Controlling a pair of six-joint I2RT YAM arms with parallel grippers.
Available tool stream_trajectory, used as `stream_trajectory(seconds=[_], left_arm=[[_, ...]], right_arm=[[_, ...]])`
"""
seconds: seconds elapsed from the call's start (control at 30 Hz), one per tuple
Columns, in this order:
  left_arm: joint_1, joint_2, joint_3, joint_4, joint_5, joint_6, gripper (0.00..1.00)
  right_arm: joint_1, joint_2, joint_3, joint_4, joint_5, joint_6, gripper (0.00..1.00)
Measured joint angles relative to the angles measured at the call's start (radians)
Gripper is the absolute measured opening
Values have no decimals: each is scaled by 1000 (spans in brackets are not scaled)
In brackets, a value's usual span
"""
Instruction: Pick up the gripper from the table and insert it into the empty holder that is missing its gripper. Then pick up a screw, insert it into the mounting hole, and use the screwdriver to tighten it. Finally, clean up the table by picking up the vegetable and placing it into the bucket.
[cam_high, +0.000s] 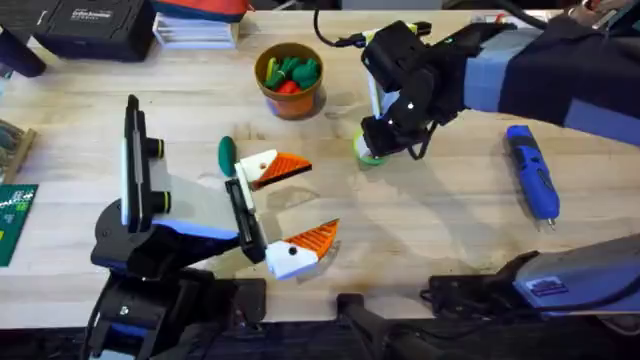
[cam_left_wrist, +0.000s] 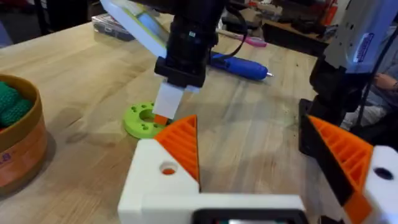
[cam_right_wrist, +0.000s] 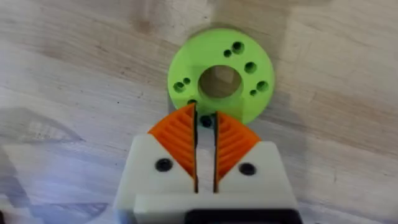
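Orange-padded left gripper (cam_high: 285, 215) lies low on the table, jaws spread wide, grasping nothing.
Right gripper (cam_right_wrist: 206, 127) is pinched nearly closed on a small dark screw (cam_right_wrist: 206, 122) over the lime-green disc (cam_right_wrist: 221, 81). Vegetable (cam_high: 226, 155) sits beside the left fingers, bucket (cam_high: 290, 83) behind; screwdriver (cam_high: 531, 171) lies well apart to the right.

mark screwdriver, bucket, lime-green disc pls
screwdriver (cam_high: 531, 172): overhead view, middle of the blue body.
bucket (cam_high: 293, 103): overhead view, front outer wall.
lime-green disc (cam_right_wrist: 254, 89): right wrist view, flat face beside the centre hole.

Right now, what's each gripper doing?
Left gripper: open, holding nothing.
Right gripper: closed at the green disc, pinching something small and dark.
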Motion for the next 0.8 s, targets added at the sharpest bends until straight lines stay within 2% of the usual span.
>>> stream_trajectory(seconds=[0.07, 0.1, 0.13, 0.5, 0.63, 0.8], left_arm=[[0, 0, 0, 0, 0, 0, 986], [0, 0, 0, 0, 0, 0, 986], [0, 0, 0, 0, 0, 0, 986], [0, 0, 0, 0, 0, 0, 987], [0, 0, 0, 0, 0, 0, 986], [0, 0, 0, 0, 0, 0, 986]], right_arm=[[0, 0, 0, 0, 0, 0, 100], [0, 0, 0, 0, 0, 0, 23], [0, 0, 0, 0, 0, 1, 9], [-2, -1, 29, -50, 28, 0, 5], [-4, -19, 98, -126, 45, -11, 5], [-4, -45, 241, -249, 47, -45, 5]])
